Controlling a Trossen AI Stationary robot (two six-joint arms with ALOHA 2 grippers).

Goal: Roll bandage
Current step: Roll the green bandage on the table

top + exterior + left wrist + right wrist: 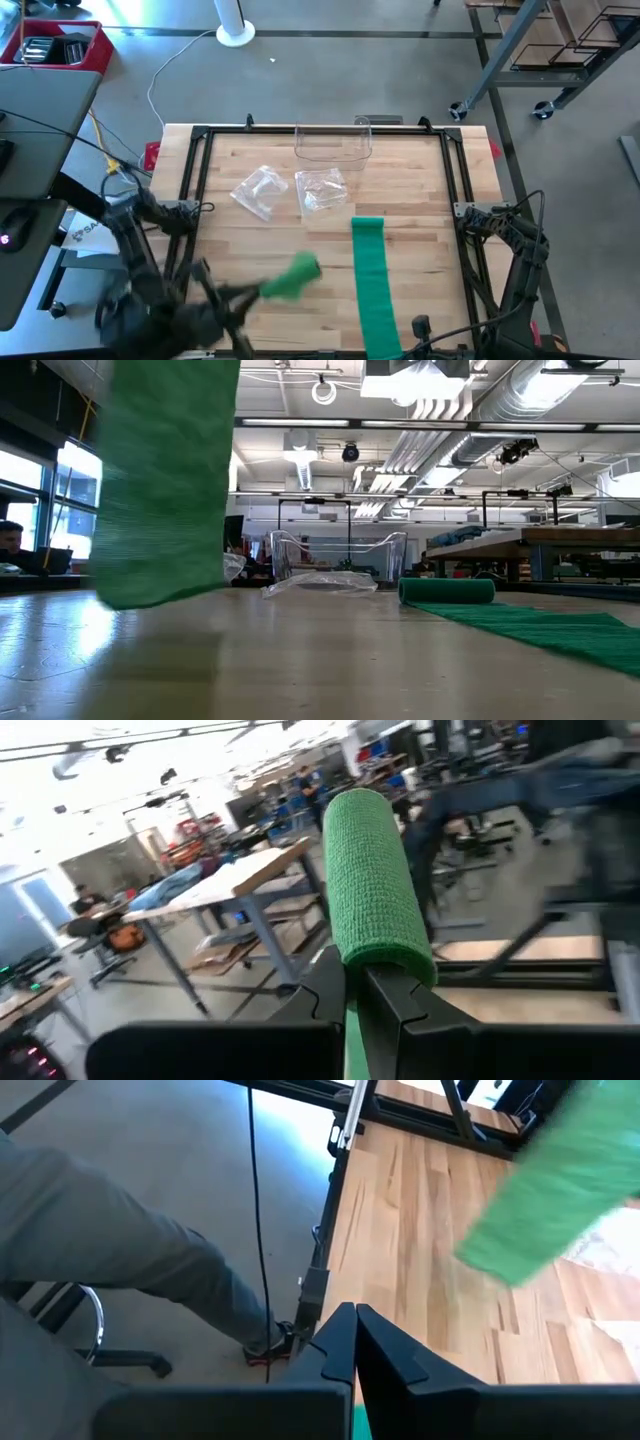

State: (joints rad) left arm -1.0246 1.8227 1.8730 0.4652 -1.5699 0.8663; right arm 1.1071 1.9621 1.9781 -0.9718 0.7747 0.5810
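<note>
Bandage roll point(293, 276) is held pinched in the left gripper point(255, 292) above the table's point(420, 210) near left, beside the unrolled strip point(374, 285); a slip is judged possible, while the right gripper point(354, 1342) is closed, empty.

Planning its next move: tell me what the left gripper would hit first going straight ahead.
Probably the unrolled green strip, which lies ahead of the left gripper and its green roll; held raised, it might pass above.
</note>
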